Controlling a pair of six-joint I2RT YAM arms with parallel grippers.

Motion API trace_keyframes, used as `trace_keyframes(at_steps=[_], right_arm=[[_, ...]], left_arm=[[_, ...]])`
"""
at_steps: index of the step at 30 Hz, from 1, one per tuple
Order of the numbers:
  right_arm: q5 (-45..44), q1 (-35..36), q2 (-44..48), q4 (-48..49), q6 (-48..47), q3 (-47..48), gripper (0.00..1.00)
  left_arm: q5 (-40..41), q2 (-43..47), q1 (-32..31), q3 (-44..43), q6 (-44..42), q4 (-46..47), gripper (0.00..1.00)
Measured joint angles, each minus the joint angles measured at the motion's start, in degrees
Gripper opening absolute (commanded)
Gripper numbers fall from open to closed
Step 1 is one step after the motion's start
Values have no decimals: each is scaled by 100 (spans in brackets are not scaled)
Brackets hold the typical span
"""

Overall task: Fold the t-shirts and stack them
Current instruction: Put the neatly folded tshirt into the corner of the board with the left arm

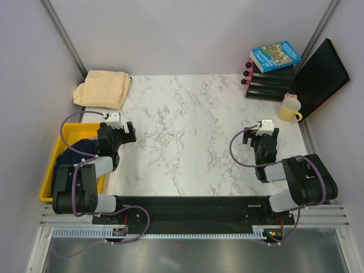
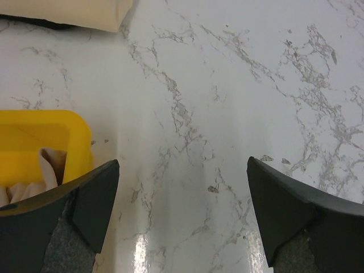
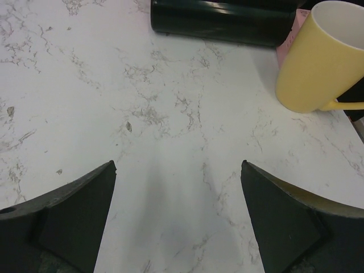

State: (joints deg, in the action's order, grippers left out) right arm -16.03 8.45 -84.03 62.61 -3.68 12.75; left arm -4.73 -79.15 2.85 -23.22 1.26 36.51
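Observation:
A folded pale cream-yellow t-shirt (image 1: 103,88) lies at the table's far left corner; its edge shows at the top of the left wrist view (image 2: 68,11). A dark navy t-shirt (image 1: 79,149) lies bunched in the yellow bin (image 1: 62,142), partly hidden by the left arm. A pale cloth (image 2: 34,182) shows inside the bin (image 2: 51,136) in the left wrist view. My left gripper (image 1: 121,134) (image 2: 182,170) is open and empty over bare marble beside the bin. My right gripper (image 1: 263,134) (image 3: 177,170) is open and empty over bare marble at the right.
A yellow mug (image 1: 290,110) (image 3: 321,57) stands at the back right. Behind it are a black rack (image 1: 270,84) (image 3: 222,23) with a book (image 1: 274,56) on top and a leaning black board (image 1: 321,77). Grey walls enclose the marble table (image 1: 187,136).

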Motion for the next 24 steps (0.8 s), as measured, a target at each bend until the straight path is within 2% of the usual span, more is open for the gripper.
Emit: trace_keyframes(at_steps=[4,10,11,15,24], right_arm=[[295,-46,-227,614,2,-317,98],[669,-94,-267,977,-20,-498,98],[719,-96,-267,1021,-22,-522,98],[763,-98,-267,1062,-20,-546,98],[424,-236,-304,588,199,-59,98]], left_arm=[[-142,92,2,151,-4,181,100],[-385,101,-57,247,-2,533,99],[-385,81,-83,356,-4,848,100],[-549,-109,-166,957,-85,1816,100],[-728,-282,-208,1161,-181,2367,100]])
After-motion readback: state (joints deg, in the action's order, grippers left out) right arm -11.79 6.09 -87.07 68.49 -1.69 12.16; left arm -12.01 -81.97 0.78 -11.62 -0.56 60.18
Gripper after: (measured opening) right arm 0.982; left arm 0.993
